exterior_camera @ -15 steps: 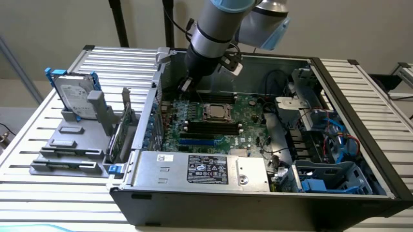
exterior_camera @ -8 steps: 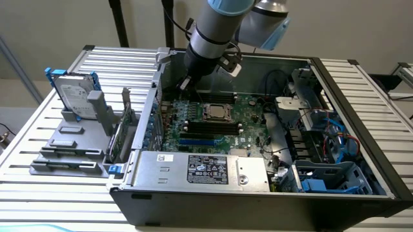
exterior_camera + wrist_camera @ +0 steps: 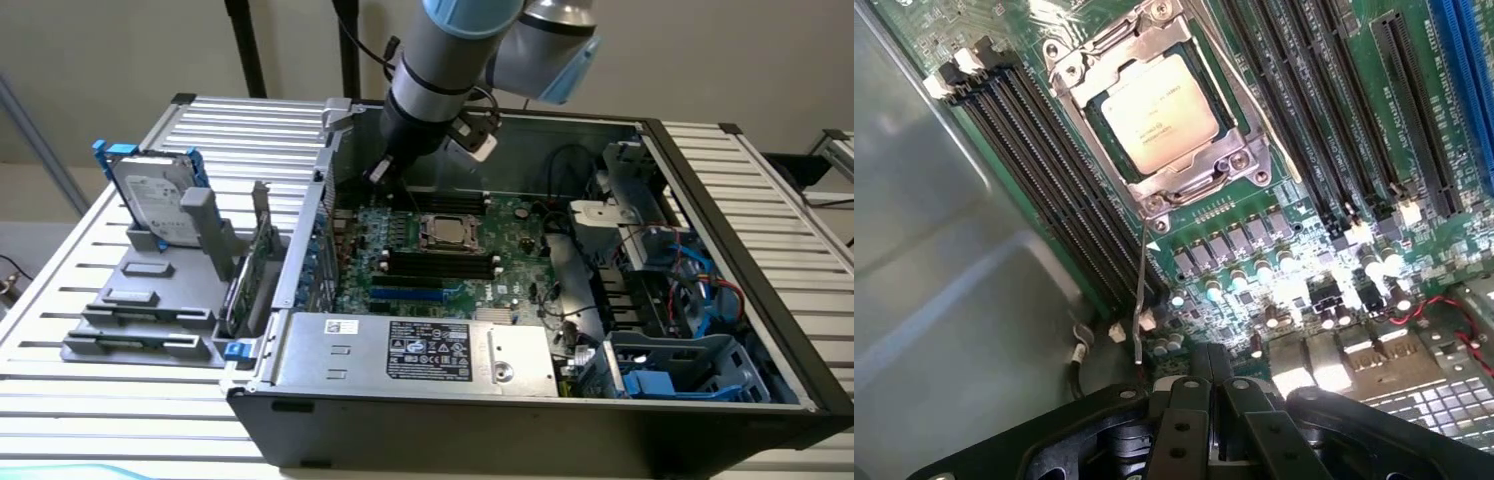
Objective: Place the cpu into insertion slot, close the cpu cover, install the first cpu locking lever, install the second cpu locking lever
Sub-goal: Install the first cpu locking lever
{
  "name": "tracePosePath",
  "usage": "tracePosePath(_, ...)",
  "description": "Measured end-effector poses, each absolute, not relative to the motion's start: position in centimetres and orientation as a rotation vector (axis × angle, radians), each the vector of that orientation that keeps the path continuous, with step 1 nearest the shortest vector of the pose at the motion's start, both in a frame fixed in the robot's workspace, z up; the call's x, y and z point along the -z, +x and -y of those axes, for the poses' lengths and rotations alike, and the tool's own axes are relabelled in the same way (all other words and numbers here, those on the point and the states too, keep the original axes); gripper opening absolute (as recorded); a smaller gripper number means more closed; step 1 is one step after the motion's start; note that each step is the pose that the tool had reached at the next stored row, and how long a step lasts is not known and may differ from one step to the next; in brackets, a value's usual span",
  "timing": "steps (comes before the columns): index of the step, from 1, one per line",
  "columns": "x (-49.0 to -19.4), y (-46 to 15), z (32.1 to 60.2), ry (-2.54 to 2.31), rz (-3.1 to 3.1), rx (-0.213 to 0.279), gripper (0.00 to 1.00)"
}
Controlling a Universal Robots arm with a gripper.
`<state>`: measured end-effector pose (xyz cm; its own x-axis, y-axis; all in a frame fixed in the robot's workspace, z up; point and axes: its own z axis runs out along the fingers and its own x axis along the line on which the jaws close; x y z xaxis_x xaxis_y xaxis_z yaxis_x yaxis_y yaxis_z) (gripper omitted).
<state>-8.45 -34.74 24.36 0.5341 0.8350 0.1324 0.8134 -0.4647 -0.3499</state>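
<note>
The cpu (image 3: 1159, 112), a pale tan square, lies in the insertion slot (image 3: 450, 232) on the green board. The silvery cpu cover (image 3: 1116, 52) lies flat around it, and the chip's face shows through the cut-out. One thin locking lever (image 3: 1141, 300) stands up free from the socket's corner, its tip close beside my fingertips. Another lever (image 3: 1249, 95) runs flat along the socket's side. My gripper (image 3: 1211, 375) is shut with nothing seen between its fingers. In the exterior view the gripper (image 3: 380, 170) hangs over the back of the board, towards that view's left of the socket.
Long black memory slots (image 3: 1054, 170) flank the socket. A large labelled silver box (image 3: 414, 350) fills the case's front. The case wall (image 3: 320, 200) rises close to the gripper. A hard drive (image 3: 154, 195) stands on a grey holder outside the case. Blue drive cages (image 3: 681, 365) sit at the exterior view's right.
</note>
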Motion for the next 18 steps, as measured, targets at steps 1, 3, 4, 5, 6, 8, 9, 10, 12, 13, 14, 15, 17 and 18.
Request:
tracePosePath(1, -24.37, -8.47, 34.74, -2.408, 1.343, -0.076, 0.11)
tracePosePath(3, -24.37, -8.50, 34.74, -2.413, 1.321, -0.066, 0.11)
tracePosePath(4, -24.37, -8.52, 34.74, -2.415, 1.309, -0.061, 0.11)
tracePosePath(5, -24.36, -8.54, 34.74, -2.417, 1.298, -0.057, 0.11)
tracePosePath(6, -24.36, -8.55, 34.74, -2.419, 1.286, -0.052, 0.11)
tracePosePath(8, -24.36, -8.59, 34.74, -2.423, 1.263, -0.042, 0.11)
tracePosePath(9, -24.36, -8.60, 34.74, -2.425, 1.251, -0.037, 0.11)
tracePosePath(10, -24.37, -8.62, 34.74, -2.427, 1.239, -0.032, 0.11)
tracePosePath(12, -24.37, -8.64, 34.74, -2.431, 1.212, -0.021, 0.11)
tracePosePath(13, -24.36, -8.64, 34.74, -2.437, 1.196, -0.016, 0.11)
tracePosePath(14, -24.36, -8.64, 34.74, -2.441, 1.184, -0.012, 0.11)
tracePosePath(15, -24.36, -8.64, 34.74, -2.445, 1.174, -0.009, 0.11)
tracePosePath(17, -24.34, -8.64, 34.74, -2.454, 1.155, -0.004, 0.11)
tracePosePath(18, -24.33, -8.63, 34.74, -2.458, 1.146, -0.002, 0.11)
